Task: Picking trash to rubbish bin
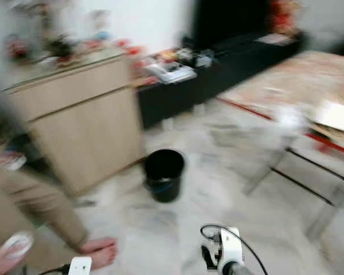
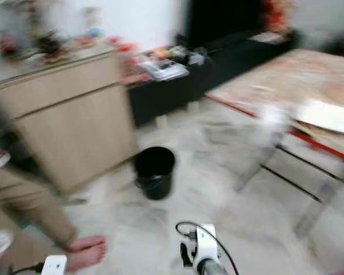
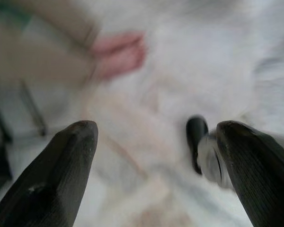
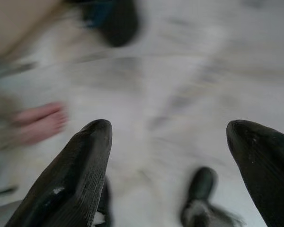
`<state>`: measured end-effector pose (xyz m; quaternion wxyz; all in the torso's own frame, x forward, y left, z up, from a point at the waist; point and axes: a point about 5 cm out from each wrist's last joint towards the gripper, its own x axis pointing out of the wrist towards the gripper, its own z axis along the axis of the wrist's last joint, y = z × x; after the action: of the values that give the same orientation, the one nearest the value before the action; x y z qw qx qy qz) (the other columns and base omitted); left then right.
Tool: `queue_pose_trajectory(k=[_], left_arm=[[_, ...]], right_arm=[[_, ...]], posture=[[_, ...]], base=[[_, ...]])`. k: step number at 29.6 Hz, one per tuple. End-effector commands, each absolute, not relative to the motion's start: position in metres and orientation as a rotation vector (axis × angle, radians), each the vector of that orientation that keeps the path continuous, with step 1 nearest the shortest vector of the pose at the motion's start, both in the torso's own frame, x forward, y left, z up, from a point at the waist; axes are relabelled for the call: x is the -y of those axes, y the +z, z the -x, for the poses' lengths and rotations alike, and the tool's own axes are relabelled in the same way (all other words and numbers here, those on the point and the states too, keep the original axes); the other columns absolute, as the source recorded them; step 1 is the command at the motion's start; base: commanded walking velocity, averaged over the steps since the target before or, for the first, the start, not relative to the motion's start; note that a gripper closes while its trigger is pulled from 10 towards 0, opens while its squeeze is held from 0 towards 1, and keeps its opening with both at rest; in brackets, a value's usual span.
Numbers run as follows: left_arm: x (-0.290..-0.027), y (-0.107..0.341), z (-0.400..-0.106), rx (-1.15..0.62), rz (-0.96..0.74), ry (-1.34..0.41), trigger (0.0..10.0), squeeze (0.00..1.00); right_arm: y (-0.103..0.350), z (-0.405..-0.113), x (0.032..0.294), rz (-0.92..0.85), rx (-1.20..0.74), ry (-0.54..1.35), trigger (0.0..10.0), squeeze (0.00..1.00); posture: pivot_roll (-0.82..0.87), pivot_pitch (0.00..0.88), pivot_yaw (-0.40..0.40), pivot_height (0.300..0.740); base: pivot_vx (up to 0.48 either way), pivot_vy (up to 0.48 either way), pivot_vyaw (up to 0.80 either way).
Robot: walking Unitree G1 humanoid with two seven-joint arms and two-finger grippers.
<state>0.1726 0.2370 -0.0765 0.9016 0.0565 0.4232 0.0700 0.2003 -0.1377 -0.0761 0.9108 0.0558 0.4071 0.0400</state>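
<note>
A black rubbish bin [image 1: 163,173] stands on the pale marble floor, in front of a light wooden cabinet [image 1: 80,120]. Both eye views are blurred. My two wrists show at the bottom edge, the left one [image 1: 79,266] and the right one [image 1: 226,252], hanging low. In the left wrist view my left gripper [image 3: 156,156] is open over bare floor, nothing between its fingers. In the right wrist view my right gripper [image 4: 168,165] is open too, with the bin [image 4: 114,21] some way off from it.
A person in beige trousers stands at the left, a bare foot [image 1: 100,252] on the floor near my left wrist. A low black TV unit [image 1: 218,69] runs along the back wall. A table [image 1: 298,86] with metal legs stands at the right.
</note>
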Motion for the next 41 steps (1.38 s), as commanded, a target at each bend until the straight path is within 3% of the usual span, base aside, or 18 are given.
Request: queue_pose_trajectory(k=[1,29,41], left_arm=[[-0.230,-0.075,-0.178,-0.856,-0.120,0.121,10.0,0.00],[-0.231,-0.074,-0.180,-0.847,-0.122,0.118,10.0,0.00],[-0.228,-0.069,-0.189,-0.801,-0.126,0.115,10.0,0.00]], right_arm=[[-0.079,-0.195,0.140,-0.119,-0.865,0.069,10.0,0.00],[-0.080,-0.194,0.139,-0.105,-0.873,0.084,10.0,0.00],[-0.072,-0.207,0.139,-0.127,-0.811,0.071,10.0,0.00]], posture=[[0.00,0.000,0.034,0.740],[-0.01,0.000,0.032,0.740],[-0.01,0.000,0.028,0.740]], base=[[0.000,0.000,-0.78],[0.000,0.000,-0.77],[0.000,0.000,0.00]])
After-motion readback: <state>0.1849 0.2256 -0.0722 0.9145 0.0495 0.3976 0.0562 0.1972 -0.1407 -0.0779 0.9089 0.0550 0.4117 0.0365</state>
